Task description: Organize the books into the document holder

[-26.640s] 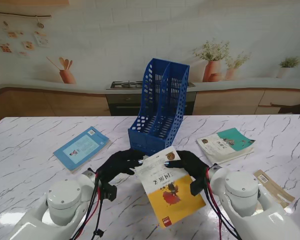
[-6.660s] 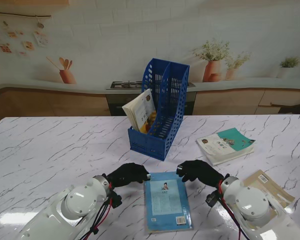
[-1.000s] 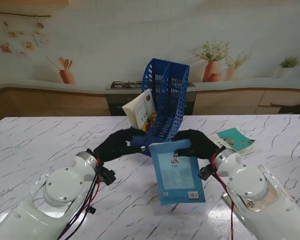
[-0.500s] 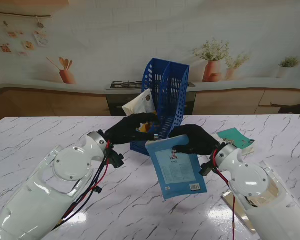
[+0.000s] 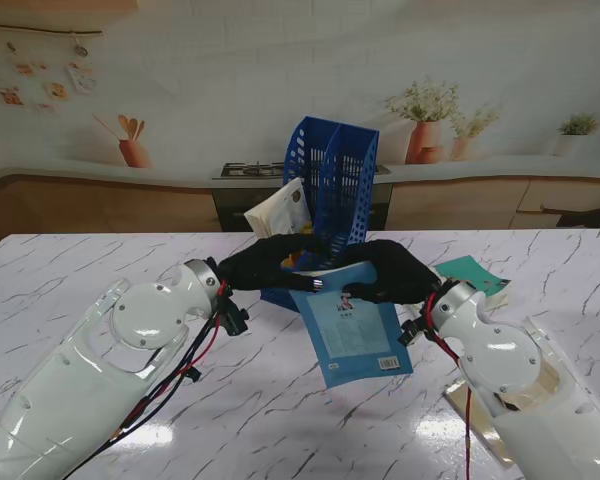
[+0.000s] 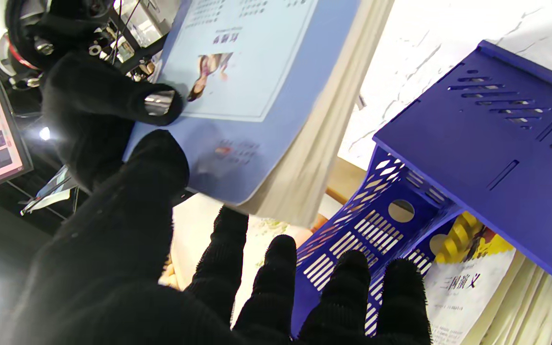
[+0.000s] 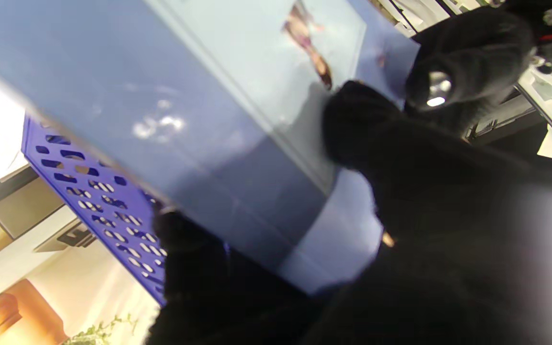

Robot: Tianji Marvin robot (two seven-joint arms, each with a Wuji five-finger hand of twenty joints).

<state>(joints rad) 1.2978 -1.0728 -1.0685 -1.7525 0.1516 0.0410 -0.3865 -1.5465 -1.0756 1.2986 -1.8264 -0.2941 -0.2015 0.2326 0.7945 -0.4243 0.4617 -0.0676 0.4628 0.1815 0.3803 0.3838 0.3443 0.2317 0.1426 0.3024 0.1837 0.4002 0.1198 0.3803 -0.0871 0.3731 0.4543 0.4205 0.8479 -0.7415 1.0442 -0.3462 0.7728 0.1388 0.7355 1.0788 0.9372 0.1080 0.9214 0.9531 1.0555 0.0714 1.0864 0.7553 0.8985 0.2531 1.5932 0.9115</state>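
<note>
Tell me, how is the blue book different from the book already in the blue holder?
The blue book is gripped by the right robot hand above the table; the yellow-and-white book leans inside the holder. The blue book's cover is light blue; the yellow-and-white book's is not. Both are thick paperbacks.

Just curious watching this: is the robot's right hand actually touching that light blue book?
Touching. The right wrist view shows the right hand pinching the light blue book, thumb on its cover, fingers underneath.
</note>
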